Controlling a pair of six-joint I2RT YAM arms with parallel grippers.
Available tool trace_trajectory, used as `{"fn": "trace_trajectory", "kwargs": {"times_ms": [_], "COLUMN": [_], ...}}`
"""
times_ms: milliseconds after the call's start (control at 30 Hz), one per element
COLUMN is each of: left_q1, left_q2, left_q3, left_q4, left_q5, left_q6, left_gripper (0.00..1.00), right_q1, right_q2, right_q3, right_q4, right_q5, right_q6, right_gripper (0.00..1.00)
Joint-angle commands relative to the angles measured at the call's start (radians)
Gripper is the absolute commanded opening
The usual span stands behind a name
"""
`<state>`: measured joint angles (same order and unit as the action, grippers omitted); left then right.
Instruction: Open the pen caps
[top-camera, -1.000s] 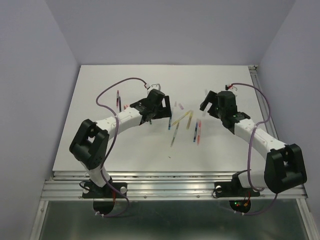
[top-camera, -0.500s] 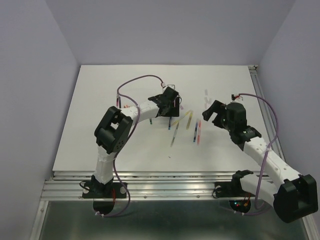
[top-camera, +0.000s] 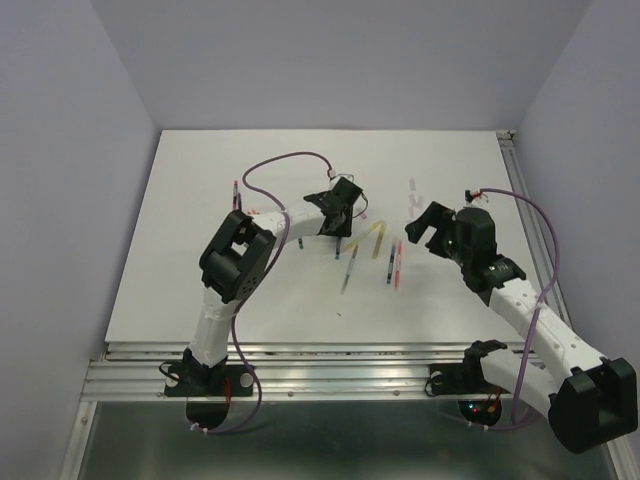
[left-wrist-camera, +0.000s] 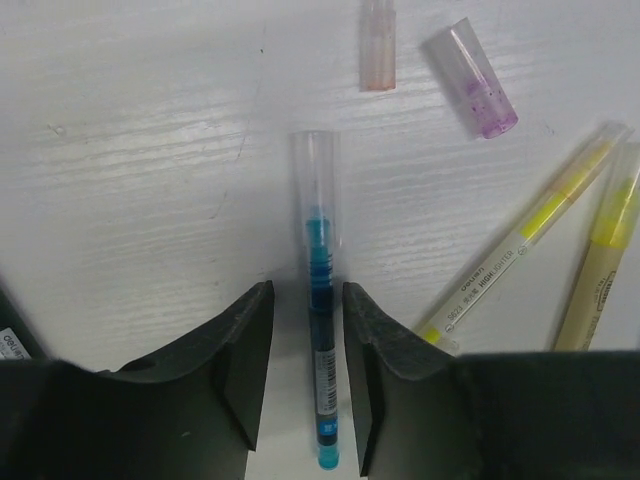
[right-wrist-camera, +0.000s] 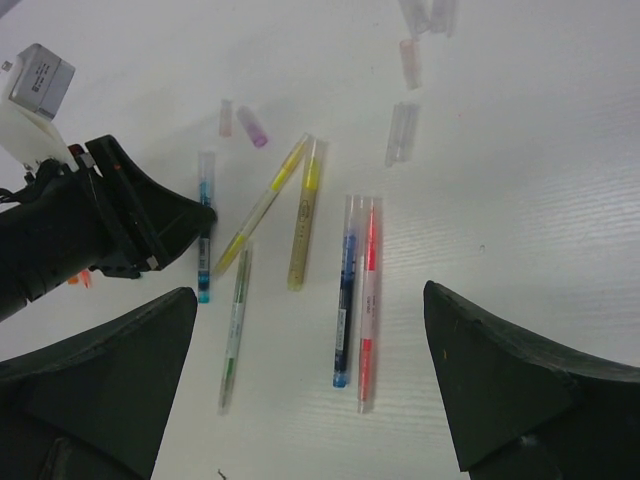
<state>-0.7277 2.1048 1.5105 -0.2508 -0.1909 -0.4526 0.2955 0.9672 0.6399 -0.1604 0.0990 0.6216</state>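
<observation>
A teal pen (left-wrist-camera: 323, 350) lies on the white table with its clear pen cap (left-wrist-camera: 315, 175) still on. My left gripper (left-wrist-camera: 307, 300) is down over it, open, its jaws drawn in close on either side of the barrel with thin gaps showing. A loose pink cap (left-wrist-camera: 378, 45) and a purple cap (left-wrist-camera: 470, 78) lie just beyond. My right gripper (right-wrist-camera: 308, 300) hangs wide open above a capped blue pen (right-wrist-camera: 346, 300) and red pen (right-wrist-camera: 368, 310), holding nothing. In the top view the left gripper (top-camera: 340, 222) and right gripper (top-camera: 425, 222) face each other across the pens.
Two yellow highlighters (right-wrist-camera: 262, 205) (right-wrist-camera: 305, 215) and a green pen (right-wrist-camera: 236, 330) lie between the grippers. More loose caps (right-wrist-camera: 401, 133) (right-wrist-camera: 409, 62) sit farther back. Other pens (top-camera: 237, 195) lie at the far left. A metal rail (top-camera: 520, 190) edges the table's right side.
My left arm swung right and came down over the teal pen while its jaws narrowed from wide open. The right arm shifted slightly toward the near side, jaws still wide.
</observation>
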Motion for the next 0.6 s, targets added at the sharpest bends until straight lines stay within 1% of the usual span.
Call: {"fn": "trace_trajectory", "kwargs": {"times_ms": [0,33,200,233,267,300,333,367,467,500,567], "left_q1": [-0.016,-0.016,-0.016,-0.016,-0.015,-0.016,-0.015,-0.016,-0.015,-0.015,-0.018], "left_q2": [0.015,0.011,-0.025,-0.032,-0.038,-0.058,-0.072,-0.089,-0.185,-0.257,-0.333], "left_q3": [-0.01,-0.019,-0.085,-0.093,-0.101,-0.105,-0.108,-0.119,-0.163,-0.221,-0.288], "left_q4": [-0.045,-0.042,0.008,0.008,0.008,0.013,0.015,0.022,0.082,0.141,0.198], "left_q5": [-0.051,-0.051,-0.062,-0.068,-0.076,-0.093,-0.1,-0.107,-0.084,-0.062,-0.038], "left_q6": [0.043,0.051,0.115,0.12,0.126,0.133,0.143,0.149,0.149,0.144,0.132], "left_gripper": [0.38,0.33,0.17,0.08,0.02,0.0,0.0,0.0,0.0,0.0,0.0], "right_q1": [-0.004,-0.004,-0.004,-0.006,-0.004,-0.004,-0.004,-0.006,-0.004,-0.006,-0.004], "right_q2": [-0.016,-0.016,-0.018,-0.019,-0.019,-0.019,-0.019,-0.018,-0.019,-0.021,-0.025], "right_q3": [-0.02,-0.019,-0.013,-0.013,-0.014,-0.013,-0.011,-0.008,-0.003,-0.011,-0.02], "right_q4": [-0.011,-0.016,-0.034,-0.03,-0.028,-0.019,-0.015,-0.011,0.03,0.066,0.107], "right_q5": [0.051,0.059,0.08,0.076,0.067,0.041,0.024,-0.025,-0.134,-0.206,-0.283], "right_q6": [0.006,0.01,0.02,0.023,0.02,0.018,0.013,0.01,0.007,0.012,0.032], "right_gripper": [1.0,1.0,1.0,1.0,1.0,1.0,1.0,1.0,1.0,1.0,1.0]}}
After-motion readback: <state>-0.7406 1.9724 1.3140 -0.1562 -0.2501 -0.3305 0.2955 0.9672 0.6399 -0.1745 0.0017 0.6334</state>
